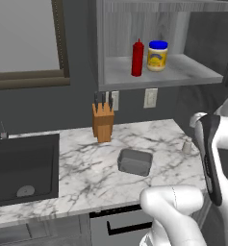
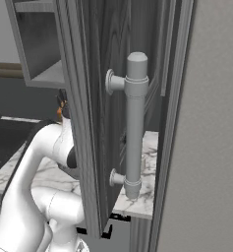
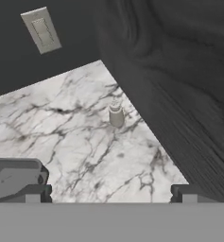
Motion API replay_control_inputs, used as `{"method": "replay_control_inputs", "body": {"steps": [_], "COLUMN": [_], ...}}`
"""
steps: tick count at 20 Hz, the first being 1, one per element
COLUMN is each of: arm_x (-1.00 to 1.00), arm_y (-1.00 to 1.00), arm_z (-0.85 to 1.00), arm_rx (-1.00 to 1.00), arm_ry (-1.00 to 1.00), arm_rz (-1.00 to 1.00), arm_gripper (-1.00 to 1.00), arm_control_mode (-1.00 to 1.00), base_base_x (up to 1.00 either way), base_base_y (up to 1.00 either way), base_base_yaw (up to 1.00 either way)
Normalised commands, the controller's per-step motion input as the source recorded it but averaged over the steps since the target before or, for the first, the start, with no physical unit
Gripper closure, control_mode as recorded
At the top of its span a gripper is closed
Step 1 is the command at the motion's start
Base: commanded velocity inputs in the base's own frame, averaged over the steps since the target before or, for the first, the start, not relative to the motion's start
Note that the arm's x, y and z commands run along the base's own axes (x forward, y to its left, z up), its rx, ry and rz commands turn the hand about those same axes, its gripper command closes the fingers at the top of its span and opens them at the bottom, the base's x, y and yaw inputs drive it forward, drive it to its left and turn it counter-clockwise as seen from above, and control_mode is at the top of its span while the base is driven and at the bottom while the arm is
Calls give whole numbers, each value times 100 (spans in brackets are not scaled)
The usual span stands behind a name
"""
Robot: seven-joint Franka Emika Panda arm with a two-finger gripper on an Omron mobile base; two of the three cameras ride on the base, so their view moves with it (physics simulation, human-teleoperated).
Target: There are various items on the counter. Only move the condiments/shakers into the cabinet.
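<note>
Red bottle [image 1: 137, 58], jar [image 1: 157, 55] in cabinet [image 1: 197, 75]

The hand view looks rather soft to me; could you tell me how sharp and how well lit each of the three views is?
Hand view: the small pale shaker is blurry, with no label detail, on an evenly lit counter. Left base view: flat light, no glare; red squeeze bottle and blue-lidded jar read clearly. Right base view: a dark panel with a grey handle blocks most of the scene.

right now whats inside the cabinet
On the cabinet shelf stand the red bottle and the yellow jar, side by side. Its upper part is cut off by the frame.
</note>
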Motion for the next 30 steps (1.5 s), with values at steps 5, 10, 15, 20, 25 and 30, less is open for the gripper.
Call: {"method": "replay_control_inputs", "body": {"steps": [5, 10, 15, 20, 25, 30], "arm_x": [24, 27, 26, 27, 32, 33], "arm_y": [-1, 0, 0, -6, -15, -19], "arm_z": [-39, -56, -59, -40, -25, -24], "arm_rx": [0, -2, 0, 0, 0, 0], "arm_ry": [1, 3, 0, 0, 4, 5], "arm_rz": [0, 0, 0, 0, 0, 0], "arm_gripper": [-100, -100, -100, -100, -100, -100], "arm_control_mode": [-100, -100, -100, -100, -100, -100], "base_base_x": [0, 0, 0, 0, 0, 0], "base_base_y": [0, 0, 0, 0, 0, 0], "base_base_yaw": [0, 0, 0, 0, 0, 0]}}
